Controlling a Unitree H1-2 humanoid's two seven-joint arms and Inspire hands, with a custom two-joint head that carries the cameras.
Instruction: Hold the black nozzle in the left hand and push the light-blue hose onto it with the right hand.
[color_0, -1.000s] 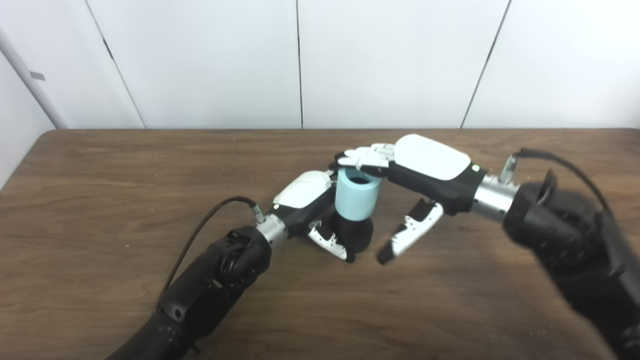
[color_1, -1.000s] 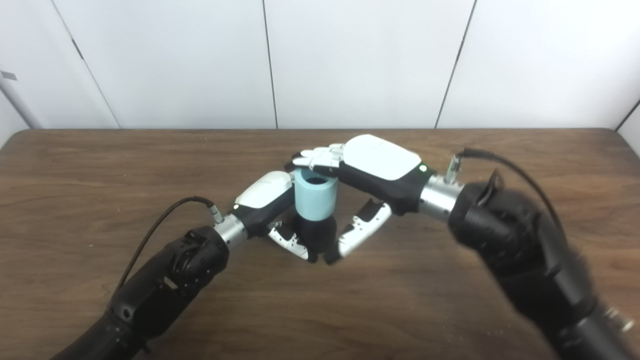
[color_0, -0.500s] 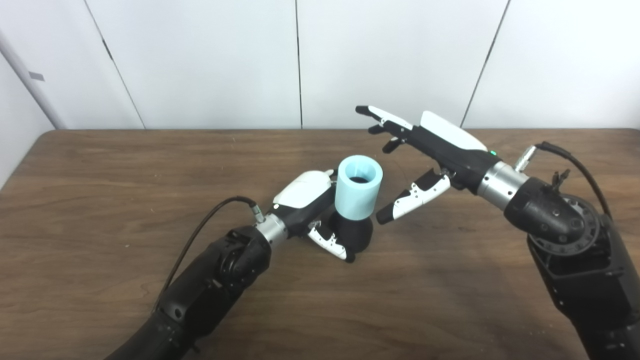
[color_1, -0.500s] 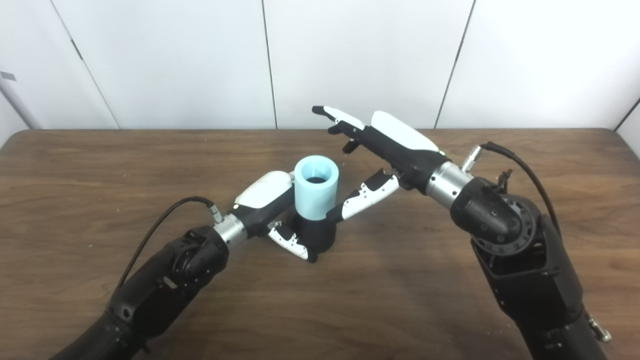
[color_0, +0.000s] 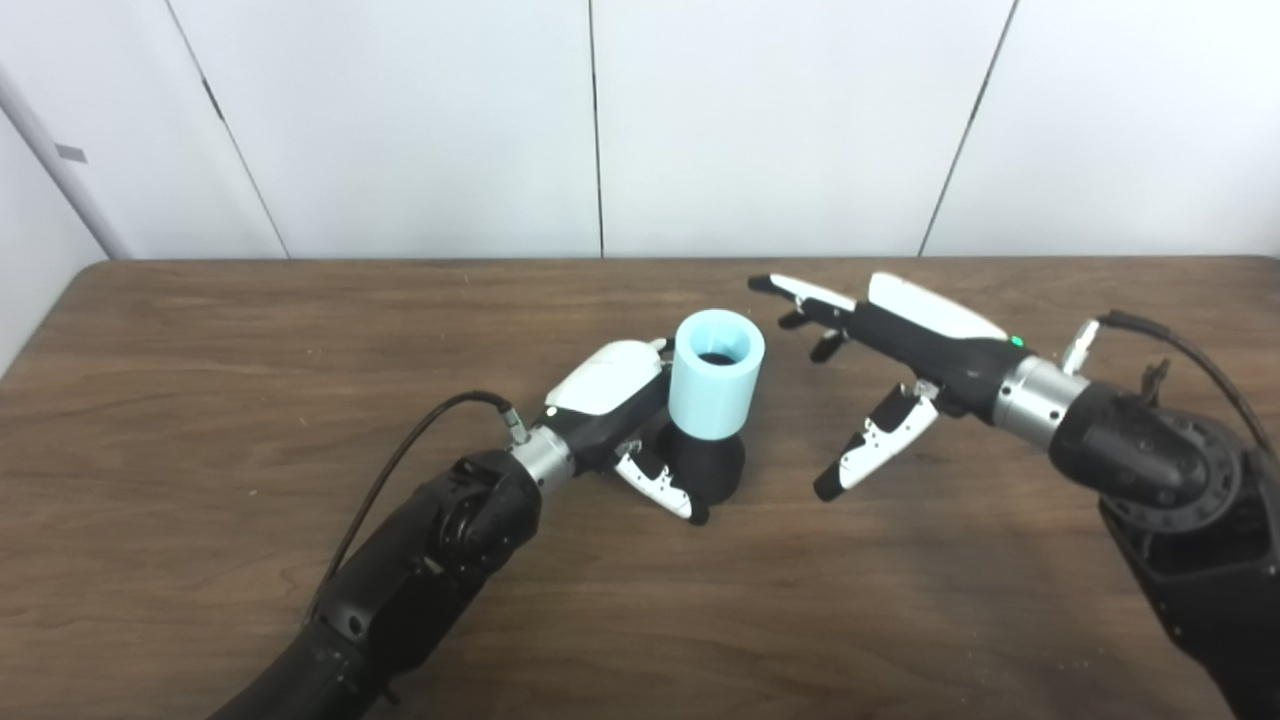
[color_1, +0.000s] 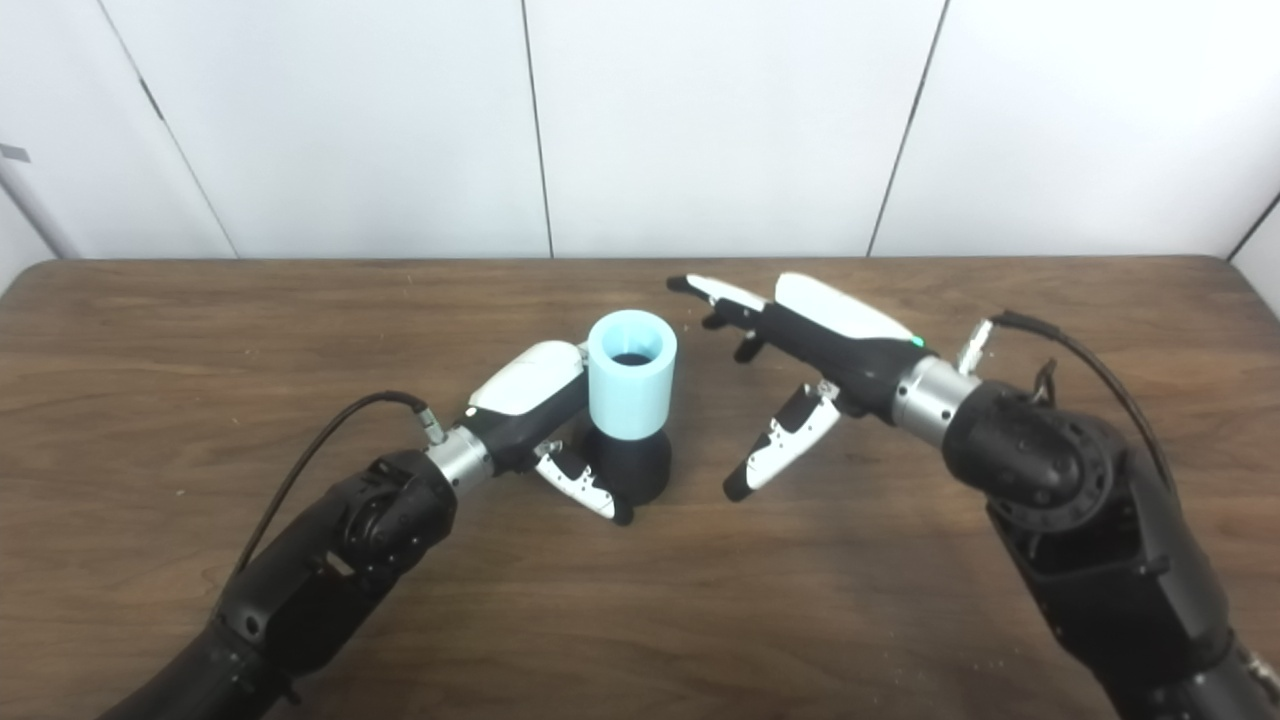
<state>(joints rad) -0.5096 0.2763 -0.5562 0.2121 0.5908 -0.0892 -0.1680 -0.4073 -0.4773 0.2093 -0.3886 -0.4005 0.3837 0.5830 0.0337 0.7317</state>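
Observation:
The black nozzle (color_0: 708, 462) stands upright on the wooden table (color_0: 200, 400) near its middle. The light-blue hose (color_0: 715, 373), a short open cylinder, sits on top of the nozzle. My left hand (color_0: 622, 407) is shut on the nozzle's base from the left, thumb curled around its front. My right hand (color_0: 880, 350) hovers to the right of the hose, open, fingers stretched to the left and thumb pointing down at the table. It touches nothing. In the right eye view the hose (color_1: 630, 372) and right hand (color_1: 800, 345) stand clearly apart.
The table's back edge meets a white panelled wall (color_0: 600, 120). A black cable (color_0: 420, 440) loops from my left wrist, another cable (color_0: 1180, 345) from my right wrist.
My right hand lifted off the top of the hose, rose, then drew back to the right and lowered, staying open. The left hand, nozzle and hose have not moved.

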